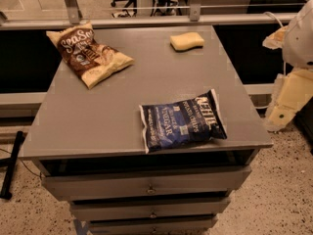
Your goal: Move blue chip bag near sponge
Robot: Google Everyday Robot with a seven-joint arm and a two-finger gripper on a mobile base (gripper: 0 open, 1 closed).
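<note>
Navy foil blue chip bag [182,120] flat near front edge of grey table [98,116], sponge [187,41] well apart at back, gripper [281,112] off right side, spread wide open

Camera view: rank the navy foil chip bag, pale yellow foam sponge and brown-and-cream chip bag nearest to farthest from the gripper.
The gripper is off the table's right edge.
1. navy foil chip bag, front right
2. pale yellow foam sponge, back right
3. brown-and-cream chip bag, back left
</note>
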